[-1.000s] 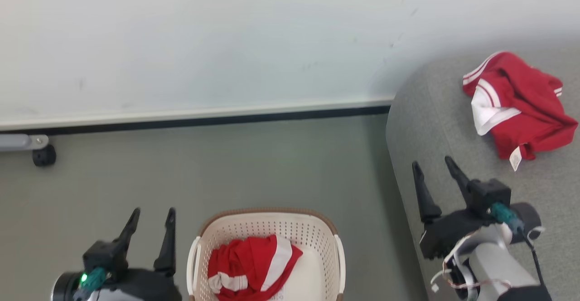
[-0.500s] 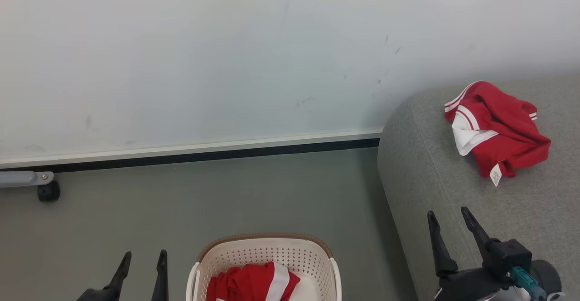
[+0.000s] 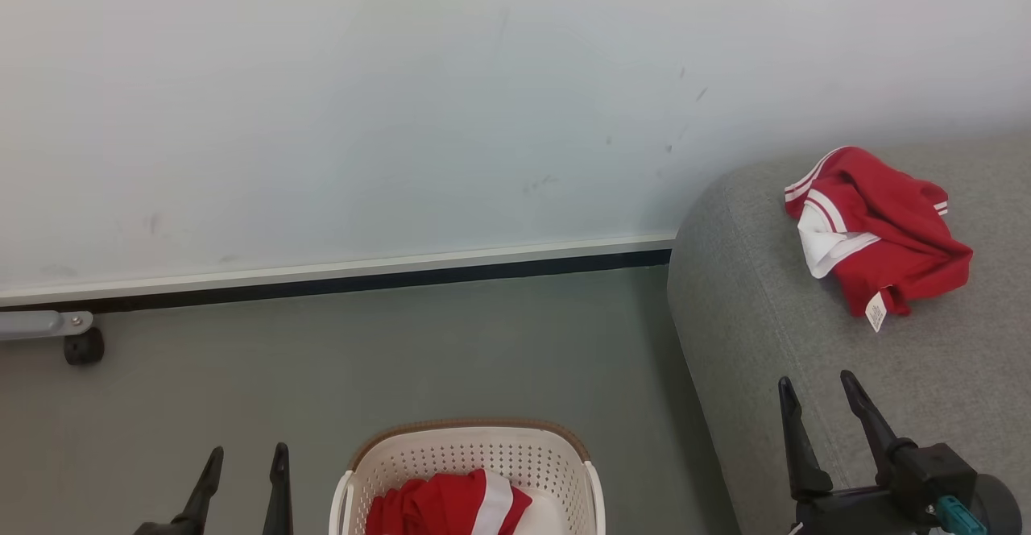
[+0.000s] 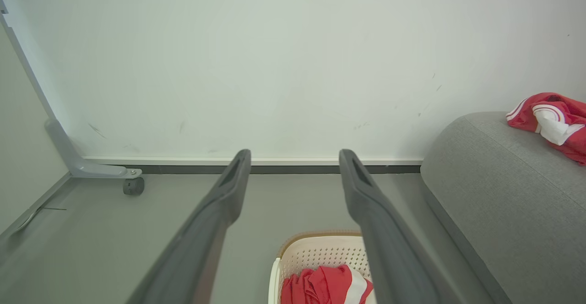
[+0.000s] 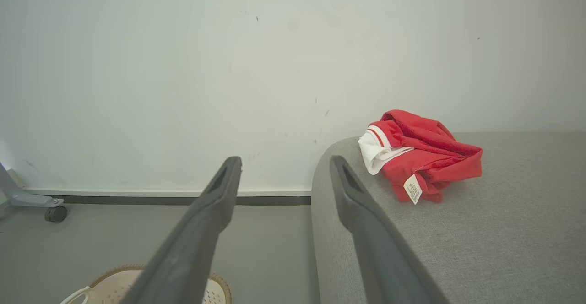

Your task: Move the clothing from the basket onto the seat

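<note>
While one garment (image 3: 874, 237) is lying on seat (image 3: 765, 358), another (image 3: 451, 507) in basket (image 3: 515, 458), left gripper (image 3: 247, 449) and right gripper (image 3: 814, 379) jaws are being held released.

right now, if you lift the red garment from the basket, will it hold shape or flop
Probably floppy: the red garment lies crumpled in folds in the basket, so it should drape and hang. Likely light, being thin cloth. A shallow pinch may slip off.

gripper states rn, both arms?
Left gripper: open, holding nothing.
Right gripper: open, holding nothing.
</note>
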Controlling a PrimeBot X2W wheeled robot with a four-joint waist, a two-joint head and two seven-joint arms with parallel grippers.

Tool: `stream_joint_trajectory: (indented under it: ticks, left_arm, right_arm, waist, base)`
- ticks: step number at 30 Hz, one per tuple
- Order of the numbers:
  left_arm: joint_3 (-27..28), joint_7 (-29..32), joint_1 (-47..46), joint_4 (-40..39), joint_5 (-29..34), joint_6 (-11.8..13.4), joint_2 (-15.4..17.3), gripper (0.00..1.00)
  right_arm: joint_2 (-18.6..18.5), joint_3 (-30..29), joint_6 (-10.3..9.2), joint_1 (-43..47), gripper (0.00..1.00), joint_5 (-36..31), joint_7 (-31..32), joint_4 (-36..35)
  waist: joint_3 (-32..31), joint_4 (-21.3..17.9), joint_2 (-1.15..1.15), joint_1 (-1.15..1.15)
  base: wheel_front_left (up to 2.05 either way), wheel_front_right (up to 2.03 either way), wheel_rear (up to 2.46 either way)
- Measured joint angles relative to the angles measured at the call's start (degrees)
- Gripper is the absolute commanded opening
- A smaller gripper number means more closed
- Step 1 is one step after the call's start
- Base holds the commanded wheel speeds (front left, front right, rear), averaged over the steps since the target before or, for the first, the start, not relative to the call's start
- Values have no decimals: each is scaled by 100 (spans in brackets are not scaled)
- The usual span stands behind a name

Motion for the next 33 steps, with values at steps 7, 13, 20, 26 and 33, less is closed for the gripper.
stream_joint_trajectory:
  ticks: [7, 13, 20, 26, 33]
  left_arm:
    - [40, 0, 83, -105, 147, 0, -60, 100]
    - [71, 0, 84, -199, 224, 0, -81, 100]
    - [0, 0, 68, -243, 297, 0, -118, 100]
    - [-279, 0, -420, -141, 486, -66, -256, 100]
    - [-699, 60, -1122, 350, 691, -246, -433, 100]
  right_arm:
    - [2, -110, -22, 118, 100, -23, 0, -166]
    - [-1, -223, -23, 168, 100, -52, -1, -286]
    - [-8, -330, -24, 208, 100, -68, -1, -430]
    - [-85, -493, -29, 136, 100, -76, -1, -610]
    - [-271, -690, -30, -184, 100, -185, -2, -910]
  waist:
    - [23, 2, 0, 0]
    - [98, 21, 0, 0]
    - [250, 46, 1, 0]
    - [556, 77, 1, 0]
    - [1066, 91, 1, 1]
  base:
    - [0, 0, 0]
    - [0, 0, 0]
    - [0, 0, 0]
    - [0, 0, 0]
    - [0, 0, 0]
